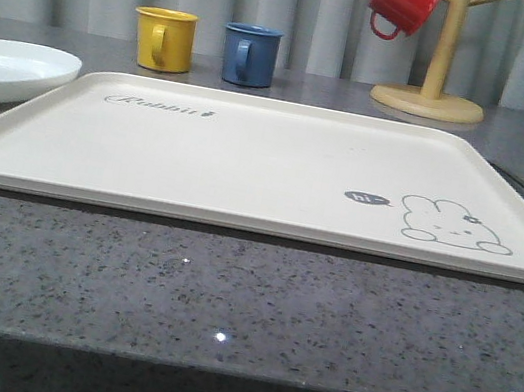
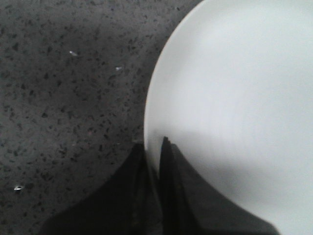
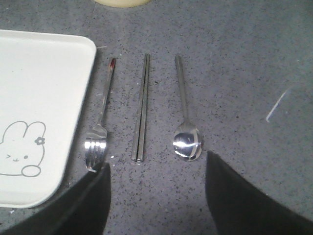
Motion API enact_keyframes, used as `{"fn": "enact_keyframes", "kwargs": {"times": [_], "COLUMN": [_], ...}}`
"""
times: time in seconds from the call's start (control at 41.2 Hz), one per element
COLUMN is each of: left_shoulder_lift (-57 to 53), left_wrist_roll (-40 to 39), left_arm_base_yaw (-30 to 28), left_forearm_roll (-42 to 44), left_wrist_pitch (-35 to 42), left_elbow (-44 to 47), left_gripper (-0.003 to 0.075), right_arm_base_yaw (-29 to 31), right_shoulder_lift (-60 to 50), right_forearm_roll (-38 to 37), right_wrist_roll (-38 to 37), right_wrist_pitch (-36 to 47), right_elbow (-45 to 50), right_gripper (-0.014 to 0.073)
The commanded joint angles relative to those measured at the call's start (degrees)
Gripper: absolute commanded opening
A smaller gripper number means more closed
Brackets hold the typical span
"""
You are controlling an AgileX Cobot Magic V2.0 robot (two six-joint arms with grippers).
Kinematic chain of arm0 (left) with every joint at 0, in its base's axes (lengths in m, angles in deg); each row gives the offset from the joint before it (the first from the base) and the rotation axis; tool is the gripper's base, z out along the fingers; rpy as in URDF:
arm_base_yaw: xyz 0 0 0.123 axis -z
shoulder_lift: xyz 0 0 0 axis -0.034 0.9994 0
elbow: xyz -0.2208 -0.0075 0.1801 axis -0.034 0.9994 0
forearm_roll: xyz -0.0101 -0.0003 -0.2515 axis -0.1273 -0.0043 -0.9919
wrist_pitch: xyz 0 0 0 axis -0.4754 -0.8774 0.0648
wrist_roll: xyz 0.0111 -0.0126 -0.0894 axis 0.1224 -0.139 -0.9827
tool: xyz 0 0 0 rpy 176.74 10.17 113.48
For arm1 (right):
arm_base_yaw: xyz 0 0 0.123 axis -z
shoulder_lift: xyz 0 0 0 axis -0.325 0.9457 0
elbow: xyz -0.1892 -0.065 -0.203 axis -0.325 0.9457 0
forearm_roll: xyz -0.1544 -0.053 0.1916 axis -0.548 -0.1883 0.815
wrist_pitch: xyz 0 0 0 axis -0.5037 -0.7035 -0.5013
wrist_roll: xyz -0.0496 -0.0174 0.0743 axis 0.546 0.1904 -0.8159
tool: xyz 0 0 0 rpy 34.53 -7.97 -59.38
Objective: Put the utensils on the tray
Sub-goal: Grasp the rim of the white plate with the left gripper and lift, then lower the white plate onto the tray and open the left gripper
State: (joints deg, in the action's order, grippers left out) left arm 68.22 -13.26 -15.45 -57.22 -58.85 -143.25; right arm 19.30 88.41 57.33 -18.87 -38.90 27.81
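The cream tray (image 1: 249, 153) with the rabbit drawing lies in the middle of the counter with nothing on it. The white plate (image 1: 10, 70) rests to its left. In the left wrist view my left gripper (image 2: 153, 147) is shut on the plate's (image 2: 234, 88) rim, one finger over the plate and one outside it. To the right of the tray (image 3: 44, 88) lie a fork (image 3: 100, 127), a chopstick pair (image 3: 142, 107) and a spoon (image 3: 186, 142), side by side. My right gripper (image 3: 156, 162) hovers open just short of their near ends, holding nothing.
A yellow mug (image 1: 163, 38) and a blue mug (image 1: 249, 55) stand behind the tray. A wooden mug tree (image 1: 429, 94) at the back right holds a red mug (image 1: 402, 6). Speckled grey counter runs along the front.
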Motion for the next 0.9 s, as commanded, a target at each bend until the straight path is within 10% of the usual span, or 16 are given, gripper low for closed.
{"fn": "enact_keyframes", "kwargs": {"times": [0.0,0.34,0.874], "left_shoulder_lift": [-4.0,-14.5,-12.0], "left_wrist_roll": [0.0,0.0,0.4], "left_arm_base_yaw": [-1.1,-1.1,24.1], "left_forearm_roll": [-1.3,-2.6,-2.6], "left_wrist_pitch": [0.6,-1.9,-4.3], "left_elbow": [-1.6,-2.2,-2.0], "left_gripper": [-0.0018,-0.0018,-0.0018], "right_arm_base_yaw": [0.3,0.3,0.3], "right_shoulder_lift": [0.4,0.4,0.4], "right_forearm_roll": [-0.7,-0.7,-0.7], "right_wrist_roll": [0.5,0.5,0.5], "right_wrist_pitch": [3.7,3.7,3.6], "right_elbow": [-1.9,-1.9,-1.9], "right_gripper": [0.0455,0.0455,0.0455]}}
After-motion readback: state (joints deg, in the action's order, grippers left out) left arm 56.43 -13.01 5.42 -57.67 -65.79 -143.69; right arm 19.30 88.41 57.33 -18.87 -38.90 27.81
